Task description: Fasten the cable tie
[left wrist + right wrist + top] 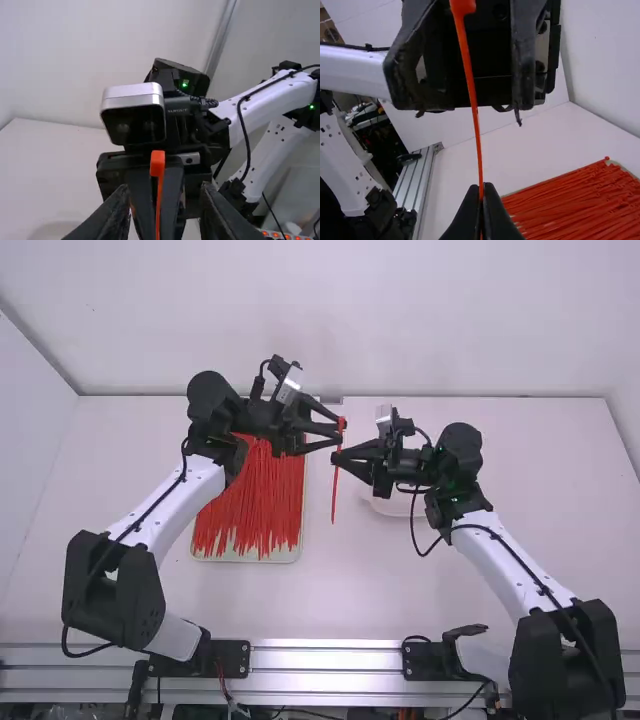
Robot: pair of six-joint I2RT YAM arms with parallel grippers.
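From above, a flat beige tray (245, 558) holds a heap of red plastic cable ties (255, 495). Just right of that tray, one red plastic cable tie (334, 495) hangs in the air. My left gripper (340, 426) is at its head, and my right gripper (338, 454) is just below.

Left wrist: my fingers (116, 215) stand apart around the tie's head. The print on the grey camera (134, 112) is too small to read.

Right wrist: my fingers (470, 212) pinch the strap.

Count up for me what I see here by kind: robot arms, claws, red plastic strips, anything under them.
Robot arms: 2, left arm and right arm
Claws: 2, left claw and right claw
Cable tie held up: 1
Pile of red cable ties: 1
Tray under the pile: 1
Total: 7
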